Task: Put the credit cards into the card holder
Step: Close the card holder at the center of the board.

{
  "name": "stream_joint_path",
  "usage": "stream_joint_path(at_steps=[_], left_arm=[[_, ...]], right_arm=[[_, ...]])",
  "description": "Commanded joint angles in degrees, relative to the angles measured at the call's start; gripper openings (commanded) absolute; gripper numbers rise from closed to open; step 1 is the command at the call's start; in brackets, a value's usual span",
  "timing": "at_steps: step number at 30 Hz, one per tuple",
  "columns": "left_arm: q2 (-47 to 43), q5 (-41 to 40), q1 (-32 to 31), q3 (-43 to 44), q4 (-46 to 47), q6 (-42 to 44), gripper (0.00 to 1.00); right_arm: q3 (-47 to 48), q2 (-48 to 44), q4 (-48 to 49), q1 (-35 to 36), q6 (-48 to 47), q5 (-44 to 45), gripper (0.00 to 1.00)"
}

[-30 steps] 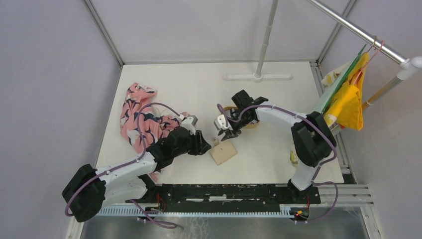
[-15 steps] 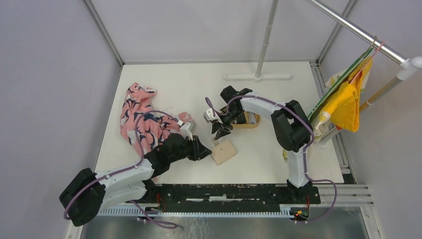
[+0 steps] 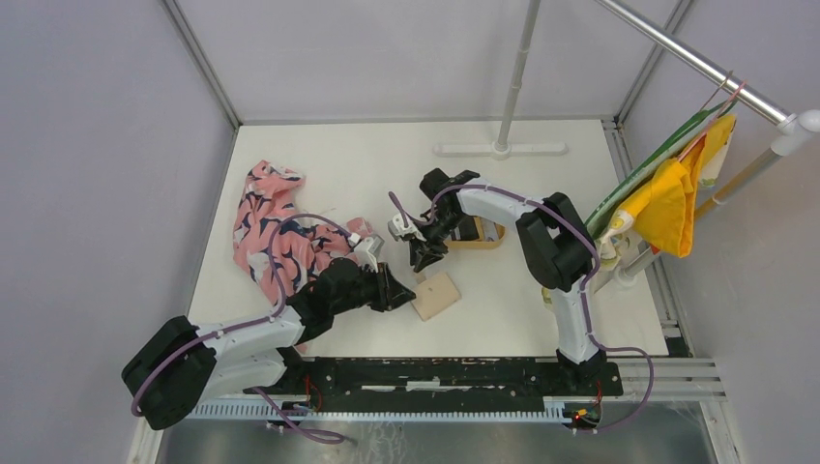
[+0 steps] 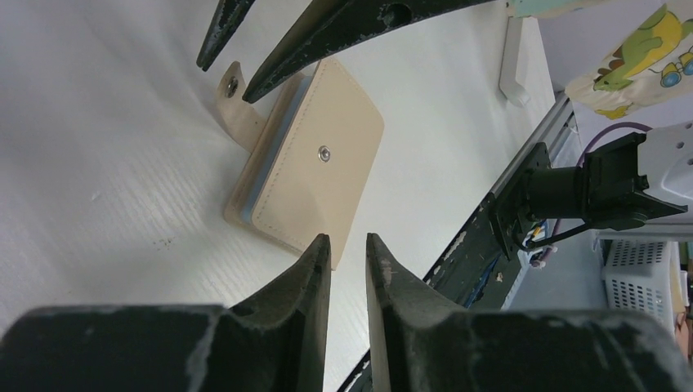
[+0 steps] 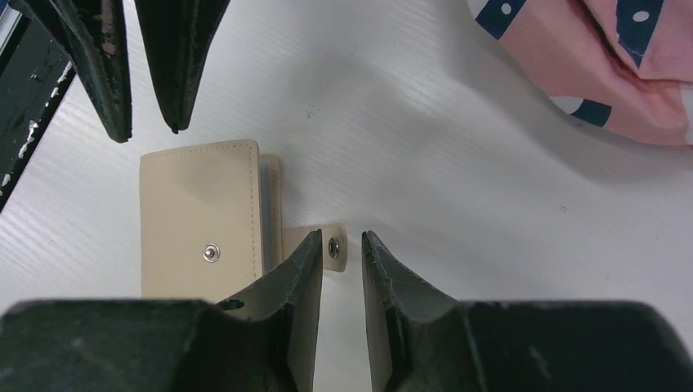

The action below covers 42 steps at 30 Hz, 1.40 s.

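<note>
At the middle of the white table (image 3: 541, 184), between the two arms, a flat tan leather card holder (image 3: 434, 295) lies folded shut. Its stitched cover with a metal snap faces up, and grey-blue inner edges show at one side. A small tan tab (image 5: 333, 247) juts from the holder's far edge. The left gripper (image 4: 347, 245) hovers at the holder's near edge, jaws narrowly parted and holding nothing. The right gripper (image 5: 342, 241) points down over the tab, jaws slightly apart on either side of it; contact cannot be judged. A crumpled pink cloth with navy pattern (image 3: 271, 232) lies to the left. An oval wooden-rimmed tray (image 3: 488, 242) sits partly hidden behind the right arm.
</note>
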Motion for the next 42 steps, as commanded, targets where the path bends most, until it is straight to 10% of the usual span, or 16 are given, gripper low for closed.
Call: stream_joint_path(at_steps=[1,24,42], left_arm=[[0.81,0.53,0.10,0.09,3.31,-2.28,0.28],[4.92,3.32,0.00,1.49,7.49,-5.92,0.25],[19.09,-1.05,-2.44,5.51,9.01,-9.92,0.11]], right_arm=[[1.98,0.13,-2.12,0.14,-0.37,0.71,0.29],[0.67,-2.14,-3.32,0.12,-0.87,0.35,0.00],[-11.92,-11.48,6.79,0.07,5.45,0.48,0.00]])
